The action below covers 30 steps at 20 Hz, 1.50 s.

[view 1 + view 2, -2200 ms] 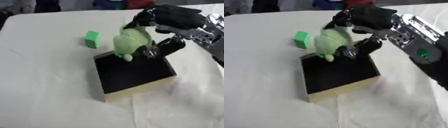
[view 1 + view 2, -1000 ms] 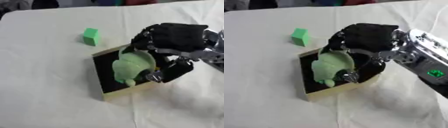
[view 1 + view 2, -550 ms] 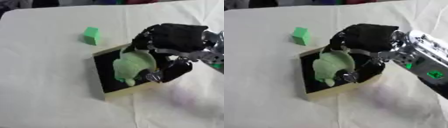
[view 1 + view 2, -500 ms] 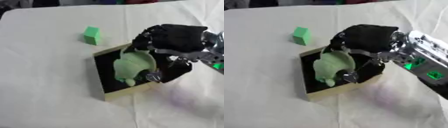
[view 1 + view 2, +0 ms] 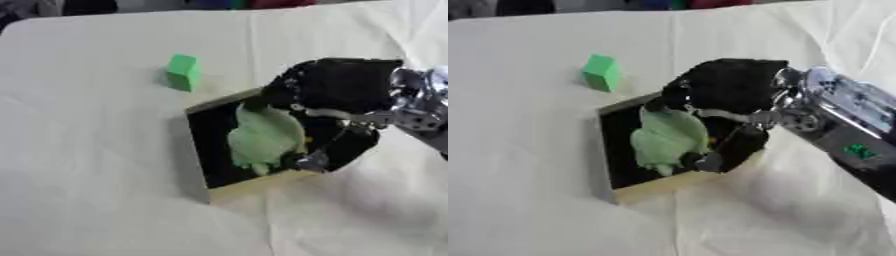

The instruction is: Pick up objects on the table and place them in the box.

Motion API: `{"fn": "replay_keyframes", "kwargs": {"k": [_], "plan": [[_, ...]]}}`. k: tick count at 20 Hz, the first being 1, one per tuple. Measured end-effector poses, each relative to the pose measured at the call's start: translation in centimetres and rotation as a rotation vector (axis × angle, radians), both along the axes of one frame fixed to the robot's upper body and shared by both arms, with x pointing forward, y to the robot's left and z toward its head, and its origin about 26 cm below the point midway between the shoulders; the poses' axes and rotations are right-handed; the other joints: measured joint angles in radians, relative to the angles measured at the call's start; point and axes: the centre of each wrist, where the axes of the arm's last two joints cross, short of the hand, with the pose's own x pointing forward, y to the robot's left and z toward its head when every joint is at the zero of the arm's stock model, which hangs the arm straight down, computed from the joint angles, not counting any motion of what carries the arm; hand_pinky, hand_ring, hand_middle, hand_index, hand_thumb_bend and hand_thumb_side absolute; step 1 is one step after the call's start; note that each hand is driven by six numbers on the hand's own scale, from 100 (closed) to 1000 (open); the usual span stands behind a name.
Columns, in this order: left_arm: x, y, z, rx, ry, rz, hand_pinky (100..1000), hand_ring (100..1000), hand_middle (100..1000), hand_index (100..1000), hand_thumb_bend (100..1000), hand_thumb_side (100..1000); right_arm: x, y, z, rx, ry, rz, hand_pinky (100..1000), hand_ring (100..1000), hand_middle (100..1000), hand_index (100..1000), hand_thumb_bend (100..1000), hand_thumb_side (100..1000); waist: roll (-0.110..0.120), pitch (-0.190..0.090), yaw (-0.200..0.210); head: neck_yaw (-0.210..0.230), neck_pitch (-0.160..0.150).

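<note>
Right hand (image 5: 337,97) curled around pale green soft toy (image 5: 262,137), lowered inside black-lined box (image 5: 203,145); green block (image 5: 183,72) near tabletop's far-left, beyond box.

We see soft, even light, a washed-out white counter (image 5: 87,150), faint shadows, and overall blur.

White cloth-covered table (image 5: 79,150)

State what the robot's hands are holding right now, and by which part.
The right hand holds the pale green soft toy by its upper end, fingers curled round it, inside the box. The left hand is not visible.
</note>
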Motion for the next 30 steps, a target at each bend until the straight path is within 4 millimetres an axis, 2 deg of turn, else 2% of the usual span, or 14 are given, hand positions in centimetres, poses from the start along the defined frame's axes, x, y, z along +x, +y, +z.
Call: {"fn": "replay_keyframes", "kwargs": {"k": [3, 9, 17, 18, 19, 20, 22, 26, 28, 30], "plan": [[0.0, 0.0, 0.0, 0.0, 0.0, 0.0, 801, 760, 792, 975, 221, 1000, 0.2, -0.1, -0.1, -0.014, -0.019, -0.008, 804, 834, 805, 1000, 330, 543, 0.0, 0.0, 0.0, 0.0, -0.002], [0.0, 0.0, 0.0, 0.0, 0.0, 0.0, 801, 760, 792, 974, 220, 1000, 0.2, -0.1, 0.1, 0.016, -0.048, -0.01, 802, 826, 791, 1000, 297, 555, 0.0, 0.0, -0.002, 0.001, -0.005], [0.0, 0.0, 0.0, 0.0, 0.0, 0.0, 801, 760, 791, 974, 220, 1000, -1.0, -0.2, 2.3, 0.198, -0.128, 0.026, 802, 803, 727, 936, 199, 586, 0.002, -0.003, -0.008, 0.005, -0.005], [0.0, 0.0, 0.0, 0.0, 0.0, 0.0, 801, 760, 791, 974, 220, 1000, -1.0, -0.3, 2.6, 0.227, -0.14, 0.03, 804, 803, 726, 934, 137, 638, 0.003, -0.003, -0.008, 0.006, -0.005], [0.0, 0.0, 0.0, 0.0, 0.0, 0.0, 801, 760, 791, 974, 219, 1000, -1.0, -0.3, 2.9, 0.255, -0.153, 0.035, 805, 803, 725, 932, 177, 617, 0.004, -0.003, -0.009, 0.007, -0.005], [0.0, 0.0, 0.0, -0.001, 0.0, 0.0, 801, 760, 792, 974, 219, 1000, -1.0, -0.4, 3.1, 0.286, -0.166, 0.04, 805, 804, 724, 930, 165, 630, 0.005, -0.003, -0.01, 0.007, -0.005], [0.0, 0.0, 0.0, -0.001, 0.0, 0.001, 801, 760, 792, 974, 219, 1000, -1.0, -0.6, 3.7, 0.363, -0.186, 0.054, 806, 806, 728, 930, 155, 671, 0.006, -0.005, -0.014, 0.007, -0.005], [0.0, 0.0, 0.0, 0.0, 0.0, 0.002, 801, 760, 792, 974, 220, 1000, -1.1, -0.8, 5.0, 0.527, -0.213, 0.094, 815, 825, 759, 945, 136, 844, 0.007, -0.007, -0.017, 0.007, -0.005], [0.0, 0.0, 0.0, 0.0, 0.0, 0.003, 802, 761, 792, 974, 220, 1000, -1.2, -0.9, 5.7, 0.587, -0.224, 0.115, 820, 844, 788, 966, 149, 985, 0.007, -0.009, -0.02, 0.007, -0.005], [0.0, 0.0, 0.0, 0.0, 0.0, 0.003, 802, 762, 793, 974, 220, 1000, -1.3, -1.0, 6.3, 0.632, -0.234, 0.125, 824, 859, 812, 983, 158, 1000, 0.007, -0.014, -0.02, 0.007, -0.005]]}}
